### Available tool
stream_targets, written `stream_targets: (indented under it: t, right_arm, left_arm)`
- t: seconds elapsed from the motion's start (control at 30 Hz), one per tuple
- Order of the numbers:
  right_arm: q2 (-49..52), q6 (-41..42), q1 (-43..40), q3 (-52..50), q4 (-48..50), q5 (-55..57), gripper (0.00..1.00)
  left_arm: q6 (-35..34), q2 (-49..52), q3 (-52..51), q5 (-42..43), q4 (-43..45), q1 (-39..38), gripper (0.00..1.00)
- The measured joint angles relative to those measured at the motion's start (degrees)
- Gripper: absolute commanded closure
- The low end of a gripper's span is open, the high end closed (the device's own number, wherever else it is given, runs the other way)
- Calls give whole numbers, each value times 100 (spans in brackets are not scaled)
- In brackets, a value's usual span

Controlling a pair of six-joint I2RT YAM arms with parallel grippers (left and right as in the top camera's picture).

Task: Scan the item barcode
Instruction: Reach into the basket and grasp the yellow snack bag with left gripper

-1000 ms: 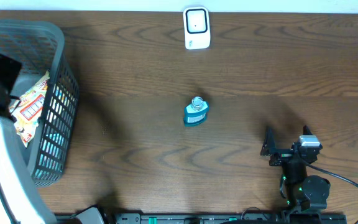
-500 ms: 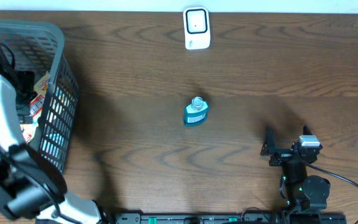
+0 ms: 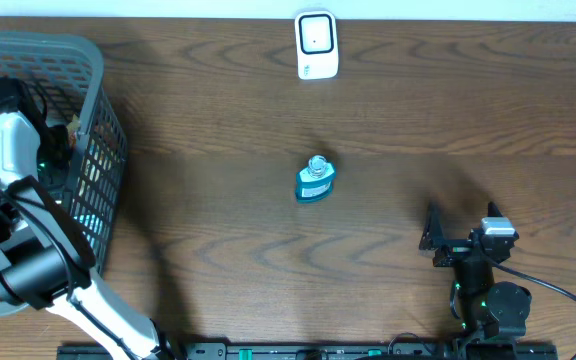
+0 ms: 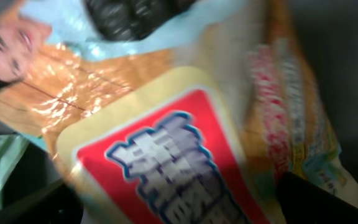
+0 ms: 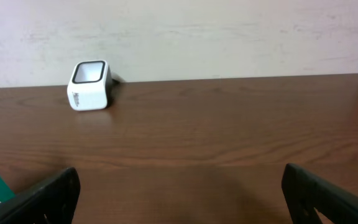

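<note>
Here the left gripper (image 4: 179, 198) stands wide over a snack bag (image 4: 166, 149), its red label's lettering too blurred to read. Only overhead shows us the basket (image 3: 96, 160) around it. The blue bottle (image 3: 315, 181) sits mid-table, the white scanner (image 3: 317, 45) near the far edge. The right gripper (image 5: 179, 193) gapes, empty.

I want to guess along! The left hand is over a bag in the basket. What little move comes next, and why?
Probably dip and close on the bag. The left hand is open, empty, right over it; nothing is at the scanner.
</note>
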Motion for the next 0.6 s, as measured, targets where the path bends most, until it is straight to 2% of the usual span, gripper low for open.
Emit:
stream_targets:
  t: [0.03, 0.13, 0.3, 0.6]
  right_arm:
    - [0, 0, 0, 0, 0, 0, 1]
    - [0, 0, 0, 0, 2, 0, 1]
    - [0, 0, 0, 0, 0, 0, 1]
    - [0, 0, 0, 0, 0, 0, 1]
  left_arm:
    - [-13, 63, 2, 0, 4, 0, 27]
    - [9, 168, 59, -7, 4, 0, 92]
    - [118, 74, 221, -114, -219, 0, 92]
    - [767, -247, 66, -116, -402, 72, 93]
